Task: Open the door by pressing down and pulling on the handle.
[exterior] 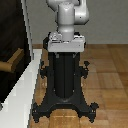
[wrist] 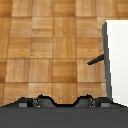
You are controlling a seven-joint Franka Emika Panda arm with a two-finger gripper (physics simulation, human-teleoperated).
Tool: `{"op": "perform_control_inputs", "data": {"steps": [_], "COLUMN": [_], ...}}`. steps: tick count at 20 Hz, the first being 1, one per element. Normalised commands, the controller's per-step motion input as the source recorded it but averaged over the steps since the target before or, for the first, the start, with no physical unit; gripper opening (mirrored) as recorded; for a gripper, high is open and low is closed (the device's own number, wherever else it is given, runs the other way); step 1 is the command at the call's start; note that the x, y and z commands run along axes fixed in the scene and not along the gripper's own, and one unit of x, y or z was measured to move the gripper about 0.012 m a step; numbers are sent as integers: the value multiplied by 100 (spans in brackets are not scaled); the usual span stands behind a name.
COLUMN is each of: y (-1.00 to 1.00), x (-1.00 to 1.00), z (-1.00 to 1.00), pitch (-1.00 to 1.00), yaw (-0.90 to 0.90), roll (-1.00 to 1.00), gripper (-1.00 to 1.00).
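Note:
The door is a tall dark panel on a white tabletop at the exterior view's left, and it looks closed. Its tan handle sticks out from the panel at about mid height. In the wrist view the handle is out of sight; the short dark bar is a leg under the white tabletop. My gripper shows in both views, with its two fingertips spread wide apart and nothing between them. It hangs high over the wooden floor, well away from the handle. The exterior view cuts the arm off below the elbow.
The black robot pedestal stands in the middle on spreading feet, right beside the white tabletop. Wooden parquet floor lies below the gripper and stretches to the exterior view's right.

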Motion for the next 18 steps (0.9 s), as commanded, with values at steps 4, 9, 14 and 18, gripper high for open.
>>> {"op": "perform_control_inputs", "data": {"steps": [4,9,14,18], "y": [0,0,-40,-75], "x": [0,0,0,0], "z": [50,80,20,0], "pitch": [0,0,0,0], "yaw": [0,0,0,0], "roll": [0,0,0,0], "gripper": [100,100,100,100]}}
